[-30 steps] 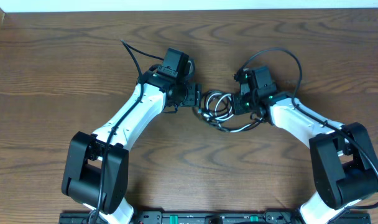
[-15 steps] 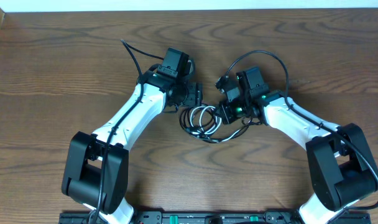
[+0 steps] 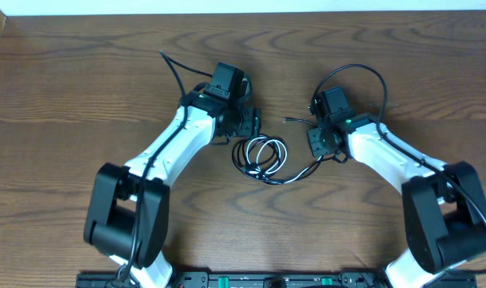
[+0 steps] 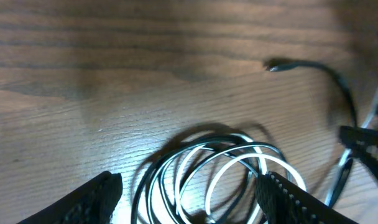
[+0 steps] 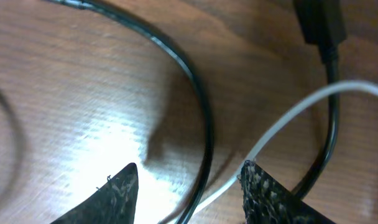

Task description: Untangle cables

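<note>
The black and white cables (image 3: 260,155) lie tangled in a small coil on the wooden table (image 3: 83,88), just below my left gripper (image 3: 253,128). In the left wrist view the coil (image 4: 221,163) sits between the open fingers of the left gripper (image 4: 189,178). A black plug end (image 4: 275,65) lies farther off. Loose strands (image 3: 303,171) run from the coil to my right gripper (image 3: 313,142). In the right wrist view the right gripper (image 5: 189,167) is open, with a black cable (image 5: 201,124) and a white cable (image 5: 288,118) passing between its fingers, unclamped.
A black plug (image 5: 319,22) lies beyond the right fingers. A small plug end (image 3: 289,120) rests on the table between the two arms. The arms' own thick black wires (image 3: 363,72) loop above the wrists. The table's far edge runs along the top.
The coil has been dragged left and down, from between the grippers to just below the left gripper. The right gripper swung left, then back right. The left arm barely moved.
</note>
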Controlling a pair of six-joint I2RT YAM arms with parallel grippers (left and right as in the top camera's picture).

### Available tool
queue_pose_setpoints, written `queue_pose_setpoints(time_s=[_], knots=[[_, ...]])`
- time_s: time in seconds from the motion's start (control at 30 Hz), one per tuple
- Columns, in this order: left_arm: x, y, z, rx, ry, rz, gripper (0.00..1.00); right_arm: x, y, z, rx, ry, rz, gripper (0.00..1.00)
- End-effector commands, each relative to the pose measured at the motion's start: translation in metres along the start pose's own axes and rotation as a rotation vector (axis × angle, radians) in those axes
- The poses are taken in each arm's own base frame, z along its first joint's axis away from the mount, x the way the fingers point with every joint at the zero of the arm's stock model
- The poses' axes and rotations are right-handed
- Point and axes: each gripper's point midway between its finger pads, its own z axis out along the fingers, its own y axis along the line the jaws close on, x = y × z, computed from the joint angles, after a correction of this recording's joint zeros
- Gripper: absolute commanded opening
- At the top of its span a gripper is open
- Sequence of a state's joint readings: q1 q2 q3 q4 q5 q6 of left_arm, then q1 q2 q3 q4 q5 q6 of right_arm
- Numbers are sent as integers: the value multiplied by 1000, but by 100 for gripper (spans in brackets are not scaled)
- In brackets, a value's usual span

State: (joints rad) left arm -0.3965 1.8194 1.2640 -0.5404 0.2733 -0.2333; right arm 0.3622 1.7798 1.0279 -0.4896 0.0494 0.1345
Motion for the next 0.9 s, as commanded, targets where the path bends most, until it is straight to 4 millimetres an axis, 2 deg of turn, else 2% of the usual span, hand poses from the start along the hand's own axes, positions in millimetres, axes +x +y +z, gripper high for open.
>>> queue_pose_setpoints(time_s=[0.0,0.07,0.2,0.37,0.57,0.73,0.87], knots=[[17,-1,19,45,74,152,73,-12,1,-32,-65,-43,135,48],[18,-1,20,48,73,249,74,1,8,-39,-122,13,207,48],[15,-1,20,55,58,435,73,26,17,-38,-157,134,307,51],[13,-2,20,55,45,537,74,40,18,-32,-135,193,482,57],[13,-2,20,55,46,539,73,52,30,-28,-125,222,555,59],[16,-1,20,53,59,486,73,73,46,-20,-113,262,608,57],[20,1,20,53,77,482,73,79,53,-16,-130,271,658,56]])
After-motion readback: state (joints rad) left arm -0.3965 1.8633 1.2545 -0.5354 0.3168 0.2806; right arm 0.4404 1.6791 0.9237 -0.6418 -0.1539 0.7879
